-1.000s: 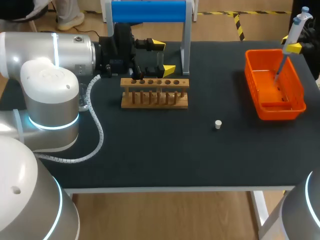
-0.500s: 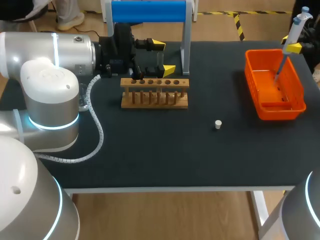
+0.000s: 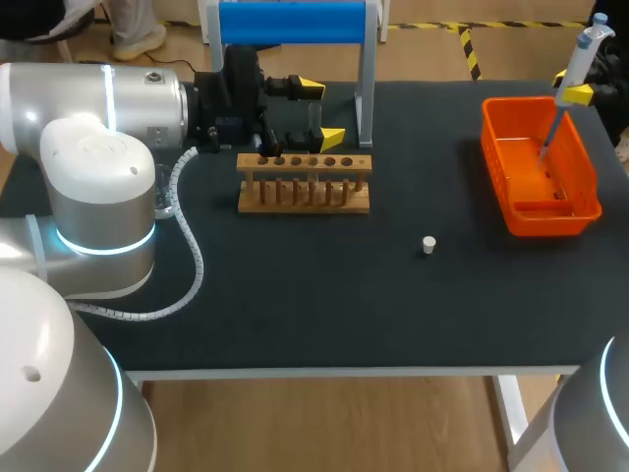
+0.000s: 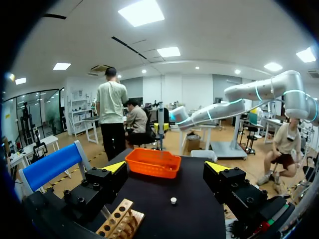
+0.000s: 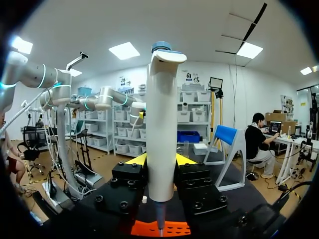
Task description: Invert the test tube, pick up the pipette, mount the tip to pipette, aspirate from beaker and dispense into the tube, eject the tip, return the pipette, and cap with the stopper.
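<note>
My right gripper (image 3: 570, 91) is shut on the white pipette (image 3: 578, 57) with a blue cap and holds it upright over the far end of the orange bin (image 3: 580, 209). In the right wrist view the pipette (image 5: 162, 124) stands between the yellow-tipped fingers (image 5: 137, 160), its thin lower end above the bin (image 5: 174, 229). My left gripper (image 3: 322, 112) is open just behind the wooden tube rack (image 3: 305, 184), with what looks like a clear tube (image 3: 314, 116) upright between its fingers. The white stopper (image 3: 428, 244) lies on the table right of the rack.
A blue-topped stand (image 3: 292, 22) rises behind the rack at the table's far edge. From the left wrist I see the rack (image 4: 119, 222), the stopper (image 4: 173, 200) and the orange bin (image 4: 152, 163) ahead of the open fingers (image 4: 115, 167). A grey cable (image 3: 192, 256) loops by my left arm.
</note>
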Tool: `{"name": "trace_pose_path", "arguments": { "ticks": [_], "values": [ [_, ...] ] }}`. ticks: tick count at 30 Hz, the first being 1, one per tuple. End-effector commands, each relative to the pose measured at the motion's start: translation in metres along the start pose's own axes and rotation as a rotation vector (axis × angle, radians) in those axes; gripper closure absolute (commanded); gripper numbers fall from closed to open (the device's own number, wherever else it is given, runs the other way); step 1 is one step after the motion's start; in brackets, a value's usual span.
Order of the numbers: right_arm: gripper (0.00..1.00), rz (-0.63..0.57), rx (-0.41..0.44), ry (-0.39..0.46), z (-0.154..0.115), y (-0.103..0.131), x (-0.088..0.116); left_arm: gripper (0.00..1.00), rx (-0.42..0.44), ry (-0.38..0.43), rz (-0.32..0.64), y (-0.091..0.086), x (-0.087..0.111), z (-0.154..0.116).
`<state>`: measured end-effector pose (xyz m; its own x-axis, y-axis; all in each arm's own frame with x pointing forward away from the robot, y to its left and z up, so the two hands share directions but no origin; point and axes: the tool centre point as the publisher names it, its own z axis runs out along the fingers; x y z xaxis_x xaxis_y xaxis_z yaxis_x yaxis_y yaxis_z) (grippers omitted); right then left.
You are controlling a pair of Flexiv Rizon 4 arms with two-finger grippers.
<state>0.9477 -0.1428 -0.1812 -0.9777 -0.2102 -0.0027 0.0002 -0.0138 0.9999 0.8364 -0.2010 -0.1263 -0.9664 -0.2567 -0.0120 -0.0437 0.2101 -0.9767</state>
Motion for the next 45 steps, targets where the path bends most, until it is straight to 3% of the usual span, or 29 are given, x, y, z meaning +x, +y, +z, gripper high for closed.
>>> {"name": "trace_pose_path", "arguments": {
  "ticks": [1, 8, 19, 27, 35, 37, 38, 45],
  "values": [
    [1.0, -0.001, 0.001, 0.006, -0.002, 0.0, -0.002, 0.0, -0.015, -0.003, 0.002, -0.008, 0.0, 0.007],
    [1.0, -0.001, 0.001, 0.006, -0.002, 0.0, -0.002, 0.0, -0.036, 0.003, 0.061, -0.048, 0.003, 0.05],
    [1.0, -0.001, 0.001, 0.006, -0.002, 0.0, -0.002, 0.0, -0.094, -0.002, 0.047, -0.099, -0.003, 0.152],
    [1.0, -0.001, 0.001, 0.006, -0.002, 0.0, -0.002, 0.0, -0.09, 0.144, 0.059, -0.125, -0.008, 0.235],
    [1.0, -0.001, 0.001, 0.006, -0.002, 0.0, -0.002, 0.0, -0.09, 0.144, 0.059, -0.125, -0.008, 0.235],
    [1.0, -0.001, 0.001, 0.006, -0.002, 0.0, -0.002, 0.82, -0.09, 0.144, 0.059, -0.125, -0.008, 0.235],
    [1.0, -0.001, 0.001, 0.006, -0.002, 0.0, -0.002, 1.0, -0.09, 0.144, 0.059, -0.125, -0.008, 0.235],
    [1.0, -0.001, 0.001, 0.006, -0.002, 0.0, -0.002, 1.0, -0.09, 0.144, 0.059, -0.125, -0.008, 0.235]
  ]
}}
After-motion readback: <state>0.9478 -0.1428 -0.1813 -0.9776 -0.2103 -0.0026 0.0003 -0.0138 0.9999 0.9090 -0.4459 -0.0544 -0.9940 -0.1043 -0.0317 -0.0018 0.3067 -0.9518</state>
